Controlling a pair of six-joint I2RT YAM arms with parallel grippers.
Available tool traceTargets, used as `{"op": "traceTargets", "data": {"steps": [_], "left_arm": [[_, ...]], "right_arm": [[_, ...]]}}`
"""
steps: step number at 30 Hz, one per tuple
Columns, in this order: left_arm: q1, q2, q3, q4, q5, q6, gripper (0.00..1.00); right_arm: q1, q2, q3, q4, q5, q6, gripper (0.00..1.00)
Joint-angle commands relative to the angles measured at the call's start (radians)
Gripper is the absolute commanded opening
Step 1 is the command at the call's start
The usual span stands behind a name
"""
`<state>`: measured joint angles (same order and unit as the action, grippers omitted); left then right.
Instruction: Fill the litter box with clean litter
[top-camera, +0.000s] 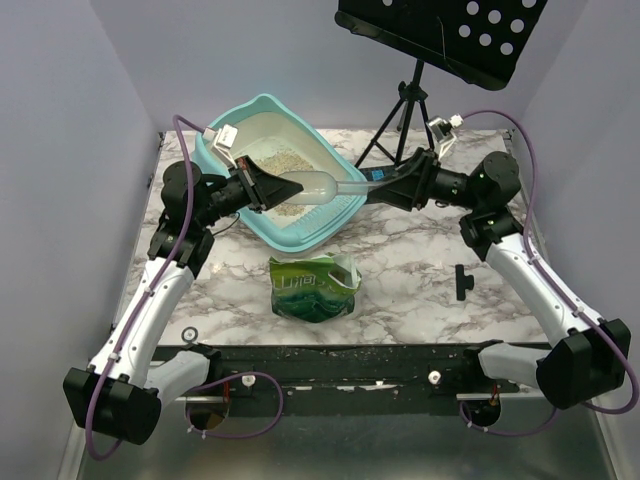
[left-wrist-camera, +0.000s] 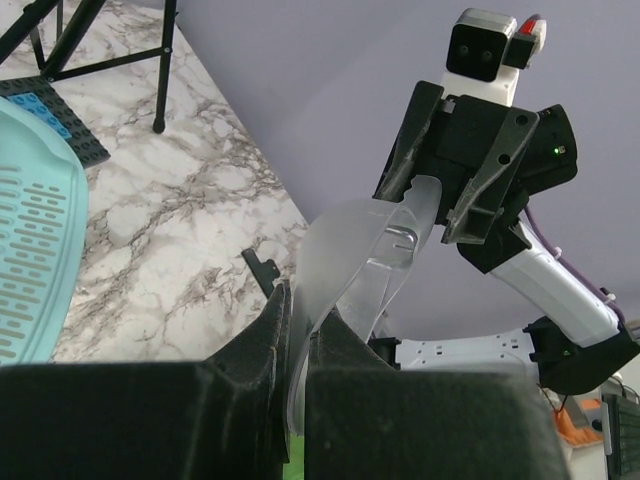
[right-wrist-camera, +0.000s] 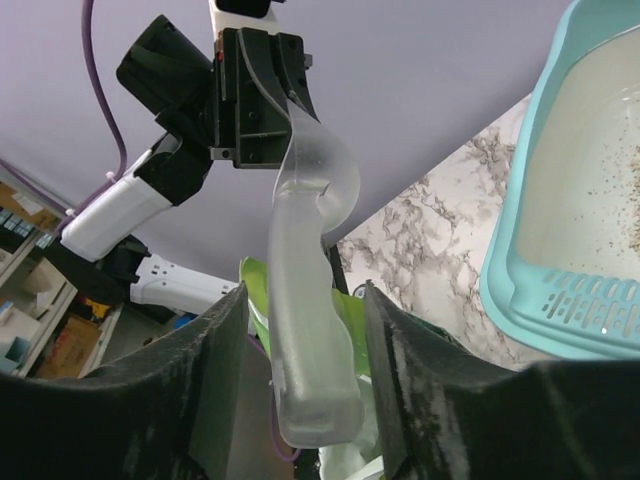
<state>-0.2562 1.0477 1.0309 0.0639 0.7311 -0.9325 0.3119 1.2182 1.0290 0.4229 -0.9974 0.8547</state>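
The light-teal litter box (top-camera: 335, 226) stands at the back of the marble table, tilted toward the left, with a patch of clean litter (top-camera: 285, 160) on its cream floor. A translucent plastic scoop (top-camera: 315, 187) hangs over its front part. My left gripper (top-camera: 262, 187) is shut on the scoop's bowl rim (left-wrist-camera: 350, 250), pinched between the fingertips (left-wrist-camera: 300, 300). My right gripper (top-camera: 378, 185) is open around the scoop's handle (right-wrist-camera: 305, 330). The handle lies between the jaws with a gap on each side (right-wrist-camera: 305, 300).
A crinkled green bag (top-camera: 314, 287) lies open on the table in front of the litter box. A black music stand's tripod (top-camera: 400, 120) stands at the back right. A small black part (top-camera: 462, 281) lies near the right arm.
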Motion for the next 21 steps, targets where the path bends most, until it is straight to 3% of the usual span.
{"op": "traceTargets", "data": {"steps": [1, 6, 10, 13, 15, 19, 21], "left_arm": [[0.005, -0.014, -0.017, 0.042, 0.028, -0.014, 0.0], [0.005, -0.015, -0.023, 0.043, 0.024, -0.014, 0.0], [0.005, -0.014, -0.022, 0.047, 0.022, -0.014, 0.0], [0.005, -0.012, -0.022, 0.043, 0.016, -0.006, 0.0], [0.005, -0.009, -0.015, 0.039, 0.014, 0.0, 0.0], [0.005, -0.009, -0.003, 0.036, 0.024, 0.021, 0.0], [0.005, -0.014, 0.011, 0.008, 0.021, 0.058, 0.12]], "right_arm": [[0.007, 0.017, 0.02, 0.074, -0.01, 0.033, 0.54], [0.012, 0.029, 0.023, 0.105, -0.012, 0.06, 0.5], [0.013, 0.037, 0.028, 0.108, -0.014, 0.06, 0.41], [0.013, 0.04, 0.029, 0.103, -0.018, 0.058, 0.25], [0.016, 0.038, 0.036, 0.083, -0.017, 0.044, 0.01], [0.021, 0.003, 0.045, -0.001, 0.005, -0.029, 0.01], [0.021, -0.016, 0.058, -0.061, 0.017, -0.072, 0.01]]}}
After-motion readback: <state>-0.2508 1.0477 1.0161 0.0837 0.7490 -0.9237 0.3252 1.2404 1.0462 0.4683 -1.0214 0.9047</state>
